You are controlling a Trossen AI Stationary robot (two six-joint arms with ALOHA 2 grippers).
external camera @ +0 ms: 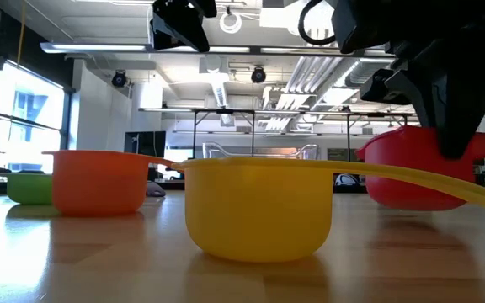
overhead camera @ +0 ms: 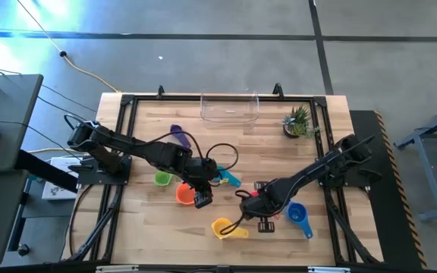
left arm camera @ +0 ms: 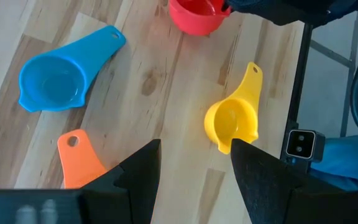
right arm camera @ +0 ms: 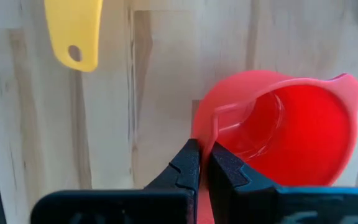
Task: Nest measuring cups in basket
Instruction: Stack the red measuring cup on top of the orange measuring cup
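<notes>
On the table (overhead camera: 143, 227), seven cups, one basket (overhead camera: 229, 108), right gripper (right arm camera: 204, 163) clamped on red cup (right arm camera: 291, 124), left gripper (left arm camera: 194, 165) apart.

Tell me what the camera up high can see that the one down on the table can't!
Only the high view shows the teal cup, blue cup and plant. Only the low view shows the room's ceiling pipes. Both show the purple cup, orange cup, yellow cup, green cup, clear bin and the red cup pinched by the right gripper.

blue cup (left arm camera: 50, 85); yellow cup (left arm camera: 232, 121); red cup (left arm camera: 194, 15); orange handle (left arm camera: 79, 158); wooden table (left arm camera: 160, 93)
</notes>
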